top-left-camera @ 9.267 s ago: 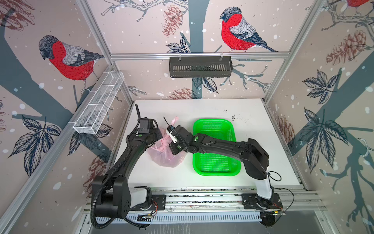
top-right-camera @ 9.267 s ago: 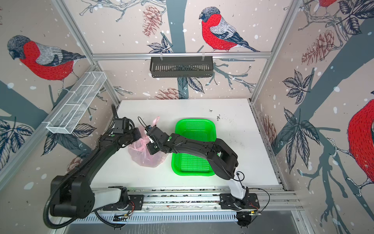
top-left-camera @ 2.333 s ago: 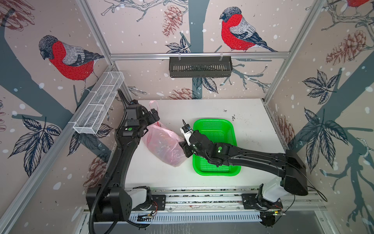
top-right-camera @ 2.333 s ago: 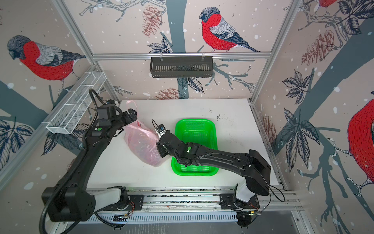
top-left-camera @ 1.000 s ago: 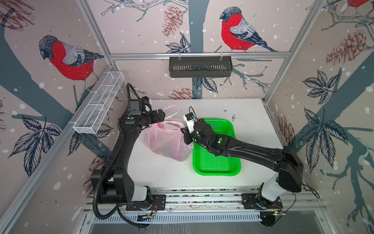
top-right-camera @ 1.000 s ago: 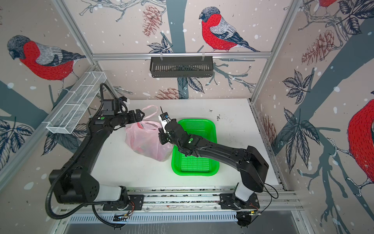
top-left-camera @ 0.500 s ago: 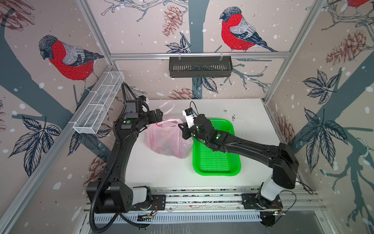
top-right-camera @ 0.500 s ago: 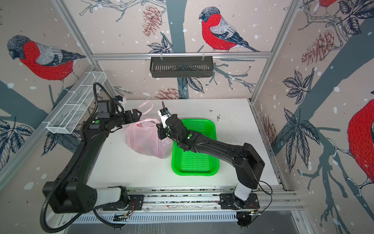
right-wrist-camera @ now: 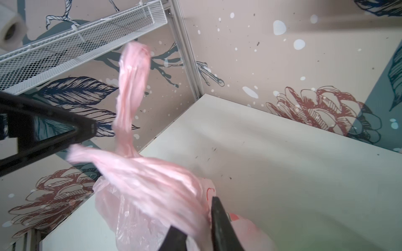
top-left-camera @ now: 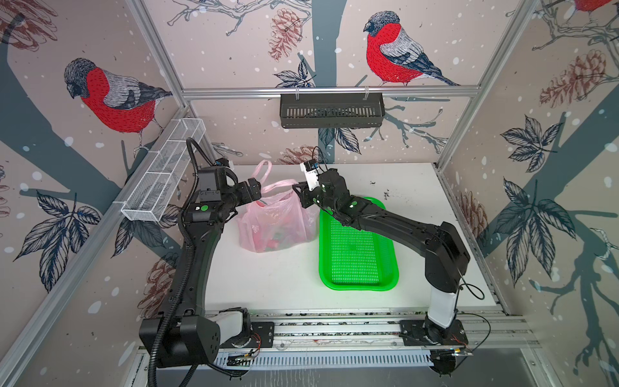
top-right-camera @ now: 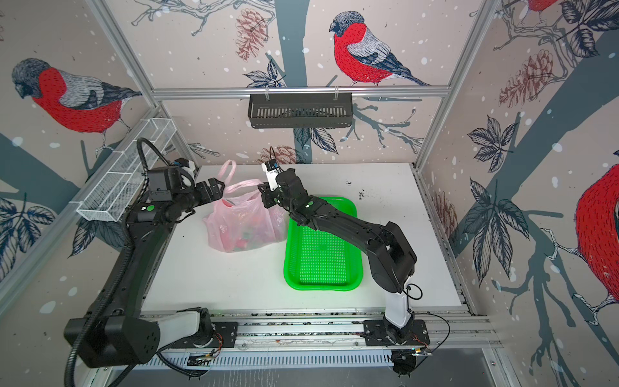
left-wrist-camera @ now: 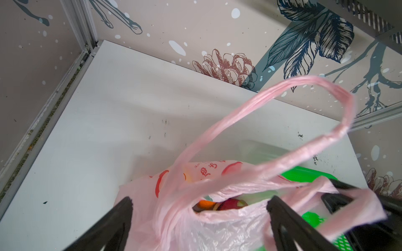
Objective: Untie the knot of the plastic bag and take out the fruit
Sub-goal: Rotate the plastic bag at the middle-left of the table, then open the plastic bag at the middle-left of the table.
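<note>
The pale-pink plastic bag (top-left-camera: 278, 217) stands on the table left of the middle, its mouth open. No knot is in view: one handle loop (top-left-camera: 264, 171) stands up and the other (left-wrist-camera: 304, 121) arcs across to the right gripper. Through the mouth I see fruit, an orange citrus (left-wrist-camera: 205, 204) beside a red one (left-wrist-camera: 230, 204). My left gripper (top-left-camera: 258, 192) hangs open at the bag's upper left, its fingers straddling the mouth (left-wrist-camera: 200, 200). At the bag's upper right my right gripper (top-left-camera: 298, 192) has its jaws slightly apart, with blurred handle plastic between them (right-wrist-camera: 194, 214).
A bright green perforated tray (top-left-camera: 355, 254) lies right beside the bag, under the right arm. A white wire shelf (top-left-camera: 160, 181) runs along the left wall and a black basket (top-left-camera: 331, 110) hangs on the back wall. The back left corner is near both grippers.
The right gripper moved up and back with the handle, and its jaws have now parted from shut. The left gripper opened, shifting slightly left. The bag now stands more upright.
</note>
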